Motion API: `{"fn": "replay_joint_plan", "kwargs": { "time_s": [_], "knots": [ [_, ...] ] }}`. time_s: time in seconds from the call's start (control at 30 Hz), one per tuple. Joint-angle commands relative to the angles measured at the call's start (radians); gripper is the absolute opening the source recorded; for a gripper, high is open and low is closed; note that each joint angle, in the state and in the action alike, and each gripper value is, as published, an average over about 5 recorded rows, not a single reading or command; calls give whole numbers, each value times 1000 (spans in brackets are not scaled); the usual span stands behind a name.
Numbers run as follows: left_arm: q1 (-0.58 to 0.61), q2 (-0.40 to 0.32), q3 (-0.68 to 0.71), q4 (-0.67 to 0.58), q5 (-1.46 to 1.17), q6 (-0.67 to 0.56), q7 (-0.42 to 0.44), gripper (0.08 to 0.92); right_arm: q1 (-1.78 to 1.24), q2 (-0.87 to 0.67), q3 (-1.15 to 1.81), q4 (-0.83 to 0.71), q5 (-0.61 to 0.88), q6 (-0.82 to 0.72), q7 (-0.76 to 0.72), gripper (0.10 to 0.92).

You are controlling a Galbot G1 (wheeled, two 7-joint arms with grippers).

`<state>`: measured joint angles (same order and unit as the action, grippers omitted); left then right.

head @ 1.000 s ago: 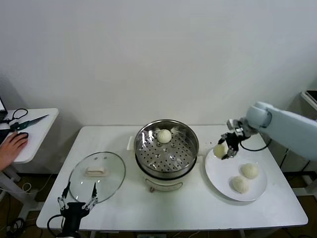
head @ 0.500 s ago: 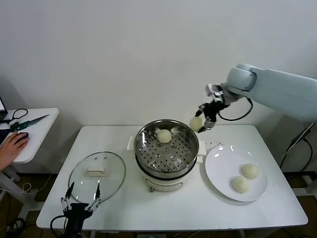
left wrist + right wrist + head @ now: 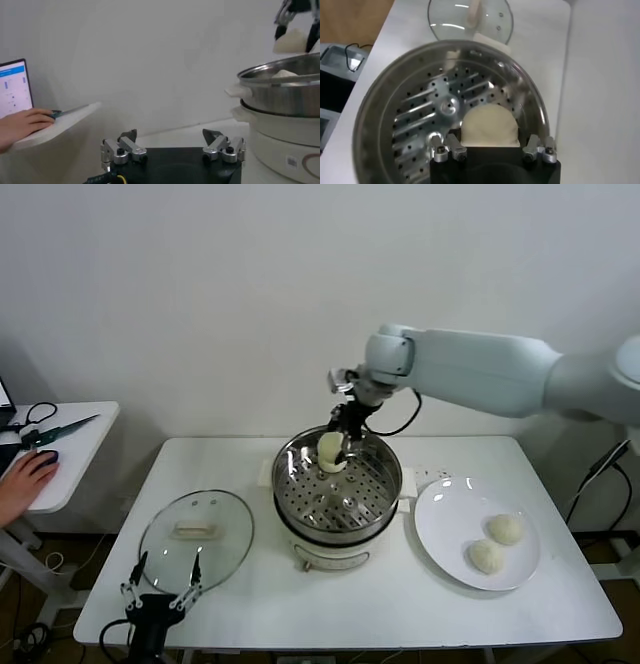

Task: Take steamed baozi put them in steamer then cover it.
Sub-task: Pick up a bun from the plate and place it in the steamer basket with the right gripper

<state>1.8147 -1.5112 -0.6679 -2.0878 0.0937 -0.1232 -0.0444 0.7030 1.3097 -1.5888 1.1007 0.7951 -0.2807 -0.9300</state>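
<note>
Head view, held baozi (image 3: 331, 450): smooth, domed, cream-white bun, pinched in the right hand (image 3: 340, 446) above the far part of the steamer, toward 12 o'clock of its rim.
Right hand: fingers pressed onto the bun's two sides; in the right wrist view the bun (image 3: 488, 127) fills the gap between them, its lower edge cut off by the hand's black body.
Bun already inside: cannot be told apart from the held one in the head view; from the left wrist view a pale dome (image 3: 283, 74) just peeks over the rim.
Steamer (image 3: 290, 474): round shiny steel pot, perforated floor, on a white base at the table's middle.
Plate (image 3: 440, 529): flat white round, at 3 o'clock of the steamer, carrying two more buns (image 3: 505, 528), (image 3: 485, 556).
Cover (image 3: 196, 531): clear glass lid, metal rim, cream handle, flat on the table (image 3: 380, 604) at 9 o'clock.
Left hand (image 3: 160, 592): fingers spread wide, empty, at the table's near edge beside the cover.
</note>
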Motion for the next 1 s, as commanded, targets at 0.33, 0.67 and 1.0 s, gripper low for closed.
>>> {"fn": "replay_joint_plan", "kwargs": {
  "time_s": [0.33, 0.67, 1.0],
  "knots": [
    [-6, 2, -6, 9, 4, 1, 0, 823, -118, 168, -30, -99, 0, -10, 25, 720],
    [-14, -1, -8, 9, 6, 9, 0, 823, -117, 155, -28, -86, -9, -22, 21, 808],
    [-16, 0, -6, 9, 13, 12, -1, 823, -16, 0, 10, 38, -28, -14, -8, 823]
  ]
}}
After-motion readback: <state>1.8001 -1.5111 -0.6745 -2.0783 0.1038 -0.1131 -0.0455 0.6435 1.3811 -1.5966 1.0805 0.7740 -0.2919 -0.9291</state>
